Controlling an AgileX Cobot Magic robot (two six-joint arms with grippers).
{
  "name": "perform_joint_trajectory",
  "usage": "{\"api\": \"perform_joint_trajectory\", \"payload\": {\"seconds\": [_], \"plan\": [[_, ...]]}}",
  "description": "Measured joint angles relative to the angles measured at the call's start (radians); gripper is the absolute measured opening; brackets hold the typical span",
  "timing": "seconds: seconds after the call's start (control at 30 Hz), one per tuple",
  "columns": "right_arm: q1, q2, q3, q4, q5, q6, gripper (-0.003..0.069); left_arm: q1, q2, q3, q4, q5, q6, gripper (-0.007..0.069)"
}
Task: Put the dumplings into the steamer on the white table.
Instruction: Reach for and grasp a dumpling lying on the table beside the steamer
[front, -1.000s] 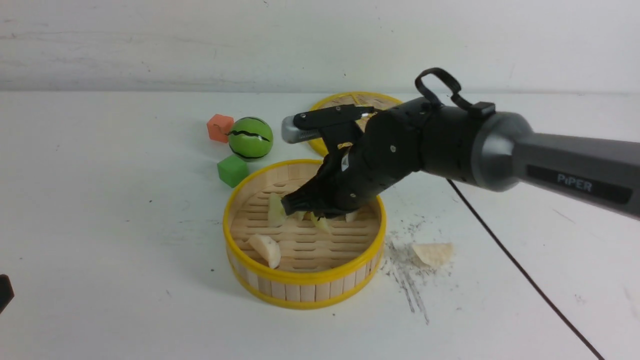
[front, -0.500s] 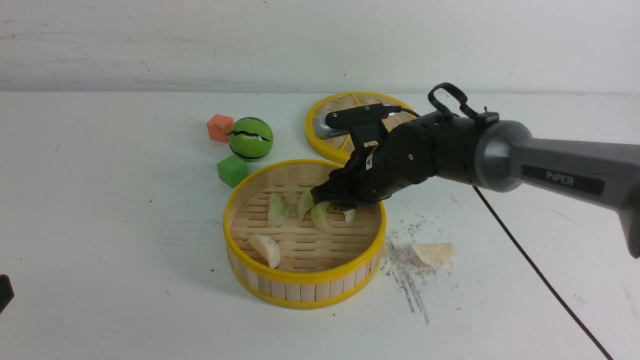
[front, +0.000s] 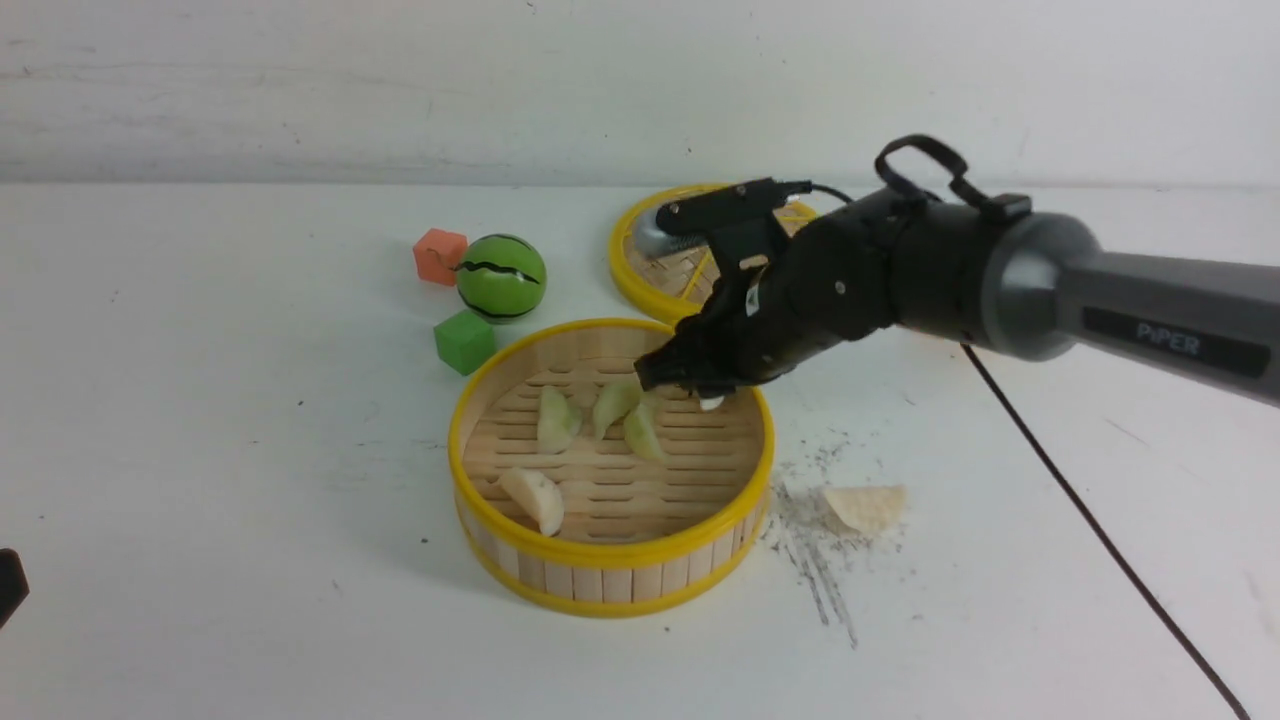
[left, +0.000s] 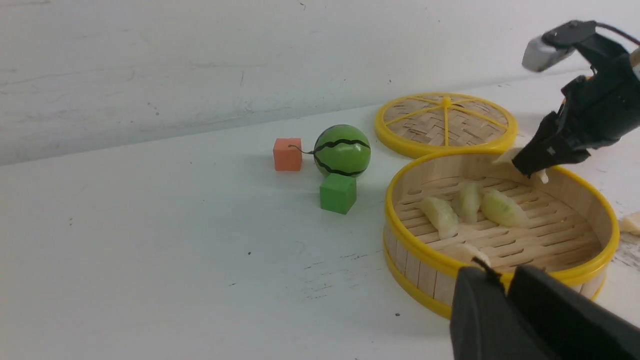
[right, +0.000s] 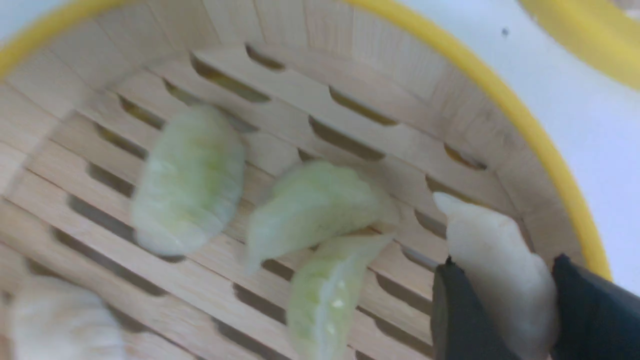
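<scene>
Cream dumpling (front: 711, 402) mostly behind right hand (front: 684, 385)
</scene>
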Motion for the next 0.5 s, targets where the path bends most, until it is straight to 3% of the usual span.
{"api": "perform_joint_trajectory", "payload": {"seconds": [0.2, 0.5], "plan": [[0.084, -0.006, -0.006, 0.117, 0.031, -0.019, 0.0232, 0.0, 0.0, 0.0, 0.0, 0.0, 0.0, 0.009], [0.137, 0.085, 0.001, 0.122, 0.044, -0.028, 0.0232, 0.0, 0.0, 0.0, 0.0, 0.0, 0.0, 0.0091]]}}
